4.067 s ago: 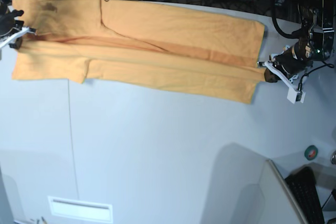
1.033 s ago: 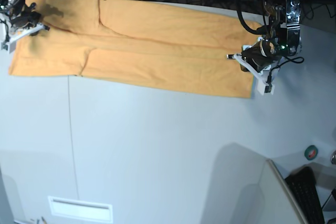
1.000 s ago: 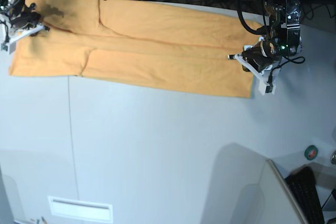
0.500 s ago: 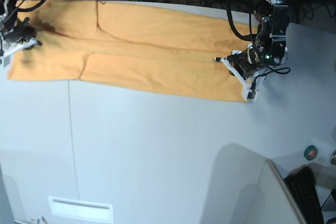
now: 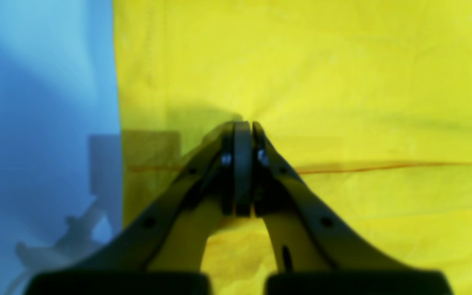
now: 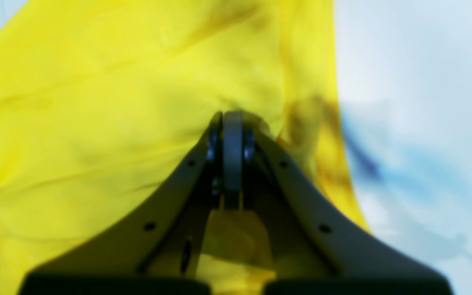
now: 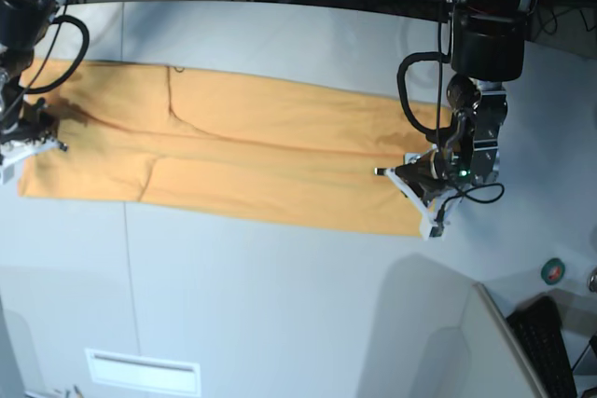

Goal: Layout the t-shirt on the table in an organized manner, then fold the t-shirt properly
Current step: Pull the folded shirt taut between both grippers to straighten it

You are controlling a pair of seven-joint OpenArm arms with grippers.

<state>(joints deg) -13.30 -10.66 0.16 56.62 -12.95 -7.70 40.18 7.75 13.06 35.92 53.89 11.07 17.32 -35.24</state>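
Both arms are black with looping black cables. The left end effector has white fingers and a green light; wrist views show dark, screw-dotted fingers.

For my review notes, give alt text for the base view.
An orange t-shirt lies in a long folded strip across the white table. The right hand and the left hand each pinch one end, both shut on the cloth.

T-shirt across table's far half
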